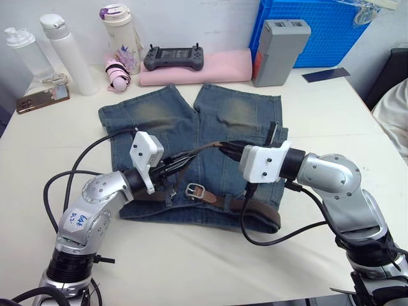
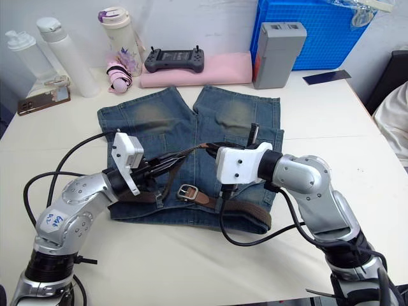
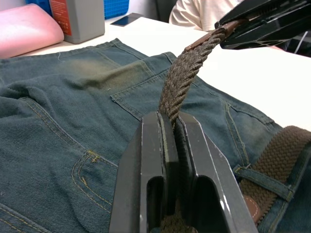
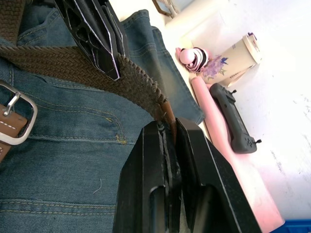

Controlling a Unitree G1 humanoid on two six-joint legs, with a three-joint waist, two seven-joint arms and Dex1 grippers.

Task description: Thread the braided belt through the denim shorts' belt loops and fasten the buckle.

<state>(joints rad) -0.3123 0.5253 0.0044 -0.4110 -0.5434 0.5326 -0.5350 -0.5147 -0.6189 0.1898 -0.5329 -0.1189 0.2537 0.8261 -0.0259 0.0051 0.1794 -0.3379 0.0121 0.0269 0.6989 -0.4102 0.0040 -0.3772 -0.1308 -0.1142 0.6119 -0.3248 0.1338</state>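
The denim shorts (image 1: 191, 146) lie flat on the white table (image 1: 319, 108), waistband toward me, and the braided belt (image 1: 255, 207) runs along that waistband with its silver buckle (image 1: 194, 190) lying on the denim near the middle. My left gripper (image 1: 185, 165) is clamped tight on the belt's free stretch, lifted above the shorts, and my right gripper (image 1: 224, 150) pinches the leather-tipped end just beside it.

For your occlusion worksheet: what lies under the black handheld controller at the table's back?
The black handheld controller rests on a pink rolled cloth. The cloth directly beneath it is covered.
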